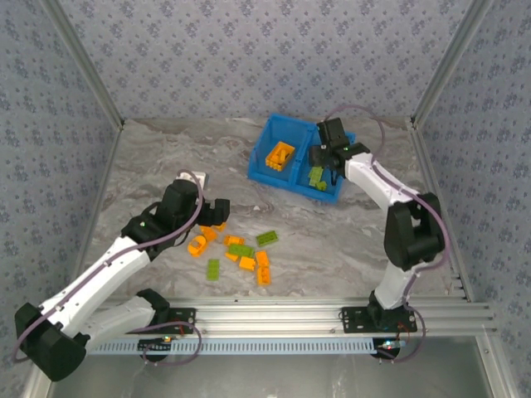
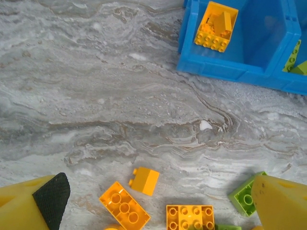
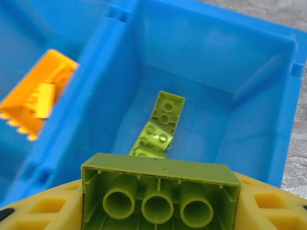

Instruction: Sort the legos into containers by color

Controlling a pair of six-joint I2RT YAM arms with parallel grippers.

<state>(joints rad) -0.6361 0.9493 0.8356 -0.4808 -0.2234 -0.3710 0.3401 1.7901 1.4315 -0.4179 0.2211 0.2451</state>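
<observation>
The left gripper [image 1: 217,212] hangs well above the marble table [image 1: 149,149], its jaws spread wide with nothing between them. Just right of it lie the loose legos [image 1: 239,249], orange and lime green mixed in a scatter near the table's front edge (from the wrist, three orange pieces and one green one sit between the open yellow fingers [image 2: 280,203]). Farther right and back stands the blue bin [image 1: 267,176], turned at a slight angle. Its left compartment [image 3: 29,43] holds orange bricks [image 1: 280,155], a large studded one with a smaller piece on it. Its right compartment [image 3: 211,120] holds a few green bricks [image 3: 158,127] lying together on the floor. The right gripper [image 1: 325,159] hovers over that right compartment, clamped on a held green brick [image 3: 160,191] whose hollow underside, three tubes in a row, faces the wrist camera.
</observation>
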